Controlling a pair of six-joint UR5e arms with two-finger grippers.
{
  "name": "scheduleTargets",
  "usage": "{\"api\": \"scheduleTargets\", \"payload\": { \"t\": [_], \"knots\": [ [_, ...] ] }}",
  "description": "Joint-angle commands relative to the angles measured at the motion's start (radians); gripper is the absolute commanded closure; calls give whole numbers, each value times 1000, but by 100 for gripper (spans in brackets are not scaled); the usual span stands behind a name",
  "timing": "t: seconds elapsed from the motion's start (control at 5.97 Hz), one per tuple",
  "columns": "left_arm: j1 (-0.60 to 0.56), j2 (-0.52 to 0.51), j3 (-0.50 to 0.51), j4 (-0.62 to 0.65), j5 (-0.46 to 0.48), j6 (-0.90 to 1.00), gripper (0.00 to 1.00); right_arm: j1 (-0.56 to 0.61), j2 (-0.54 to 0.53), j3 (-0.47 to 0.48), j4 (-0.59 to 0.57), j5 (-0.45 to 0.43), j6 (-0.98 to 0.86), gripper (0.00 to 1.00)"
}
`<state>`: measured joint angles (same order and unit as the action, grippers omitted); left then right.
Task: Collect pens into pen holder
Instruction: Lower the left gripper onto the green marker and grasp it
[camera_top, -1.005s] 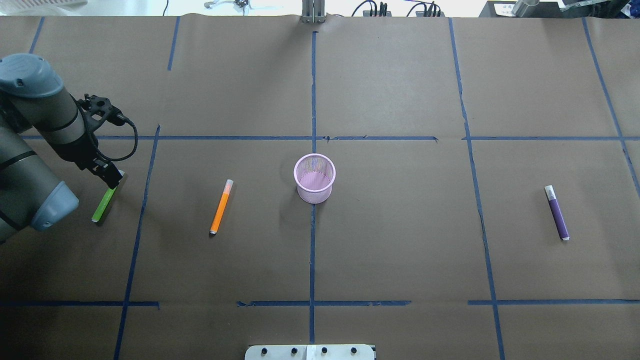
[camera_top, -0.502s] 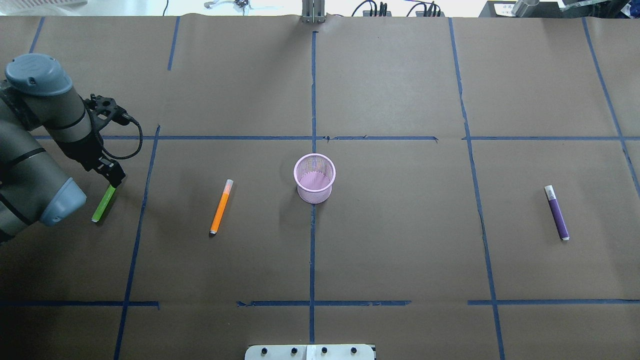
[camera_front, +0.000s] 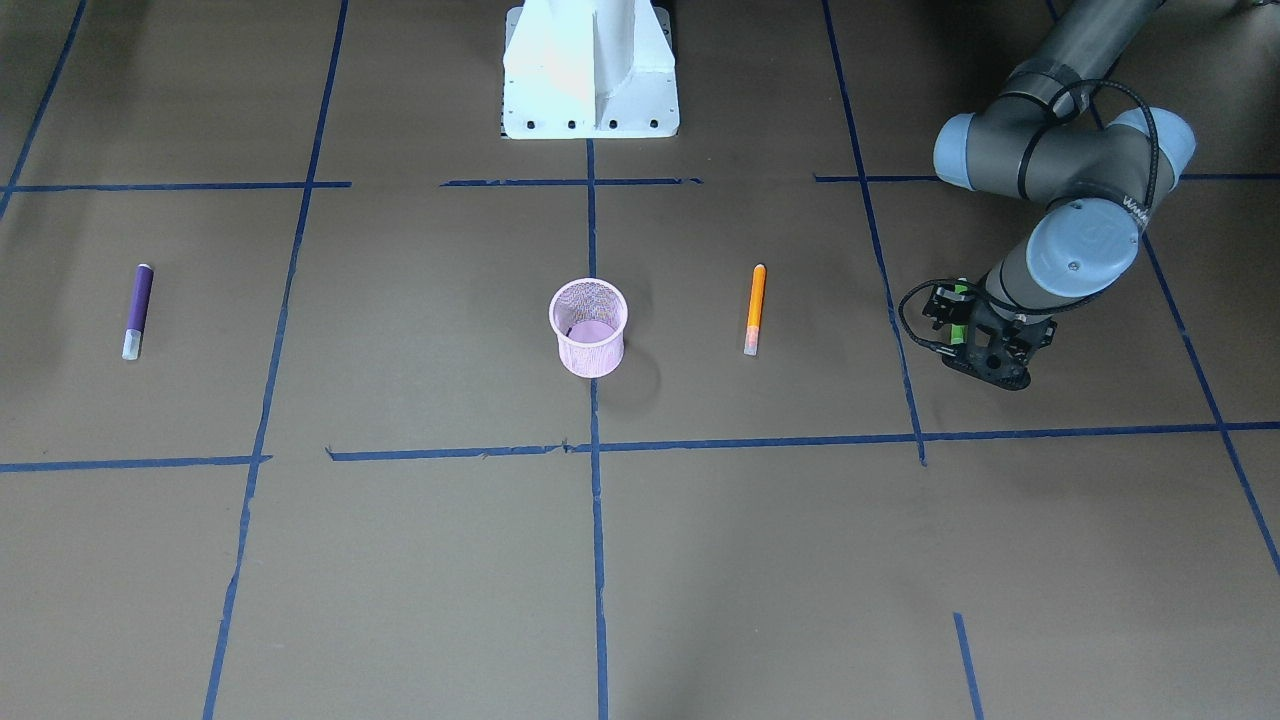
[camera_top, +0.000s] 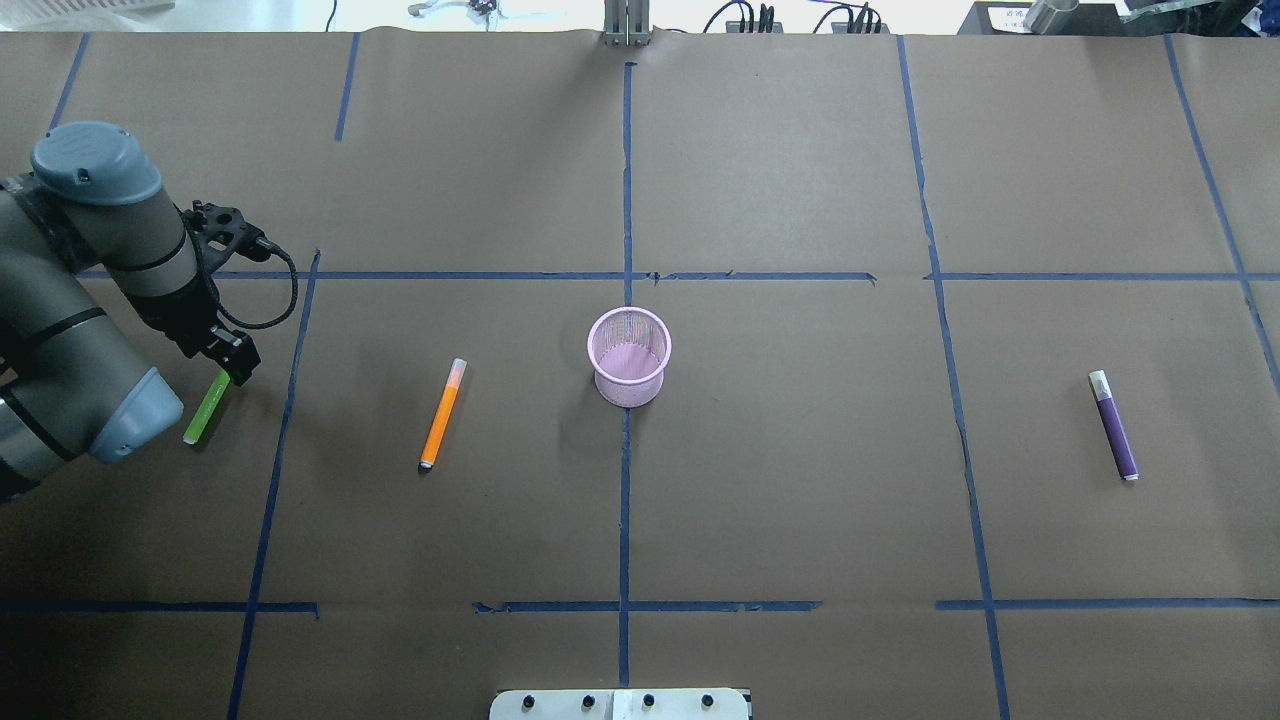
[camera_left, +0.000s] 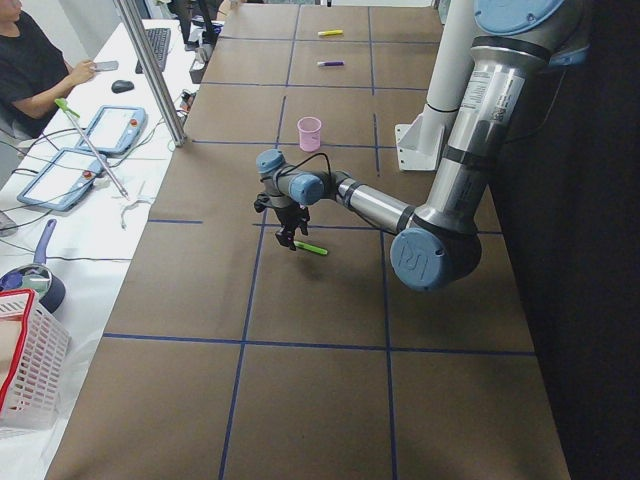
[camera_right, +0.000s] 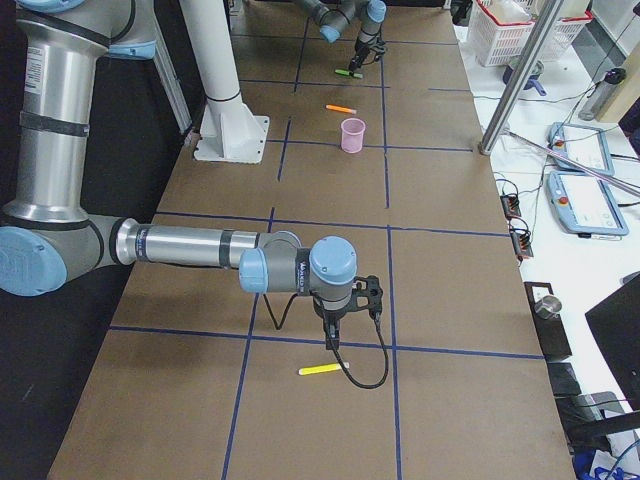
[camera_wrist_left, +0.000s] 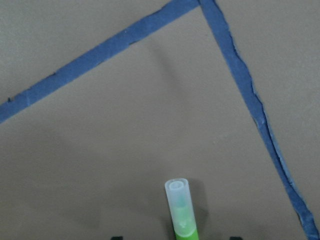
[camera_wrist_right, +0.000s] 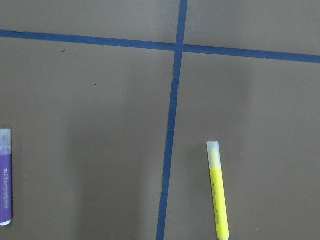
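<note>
The pink mesh pen holder (camera_top: 628, 372) stands upright at the table's middle. An orange pen (camera_top: 441, 414) lies to its left and a purple pen (camera_top: 1113, 425) far to its right. Further left a green pen (camera_top: 205, 412) lies flat on the paper. My left gripper (camera_top: 237, 364) hangs open over its capped end. In the left wrist view the cap (camera_wrist_left: 177, 200) sits between the two dark fingertips (camera_wrist_left: 116, 238), which stand well apart. My right gripper (camera_right: 331, 341) hovers near a yellow pen (camera_right: 322, 369). I cannot tell whether that gripper is open or shut.
The white robot base (camera_front: 590, 70) stands at the table's robot-side edge. Blue tape lines (camera_top: 625, 200) grid the brown paper. A person (camera_left: 35, 65) sits at a side desk with tablets, and a red-rimmed basket (camera_left: 30, 370) is on that desk.
My left arm has shifted a little to the right, with the gripper still over the green pen's capped end. The pens and the pen holder have not moved.
</note>
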<state>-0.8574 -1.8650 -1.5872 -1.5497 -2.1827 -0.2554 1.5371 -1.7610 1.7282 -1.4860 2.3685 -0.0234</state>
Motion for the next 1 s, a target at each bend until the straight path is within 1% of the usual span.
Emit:
{"api": "scheduleTargets", "payload": {
  "t": [0.0, 0.5, 0.67, 0.84],
  "knots": [
    [3, 6, 3, 0, -17, -10, 37, 0, 0, 1, 0, 0, 0, 0],
    [5, 9, 15, 0, -18, -12, 39, 2, 0, 1, 1, 0, 0, 0],
    [5, 9, 18, 0, -17, -10, 41, 0, 0, 1, 1, 0, 0, 0],
    [5, 9, 18, 0, -17, -10, 49, 0, 0, 1, 1, 0, 0, 0]
  ]
}}
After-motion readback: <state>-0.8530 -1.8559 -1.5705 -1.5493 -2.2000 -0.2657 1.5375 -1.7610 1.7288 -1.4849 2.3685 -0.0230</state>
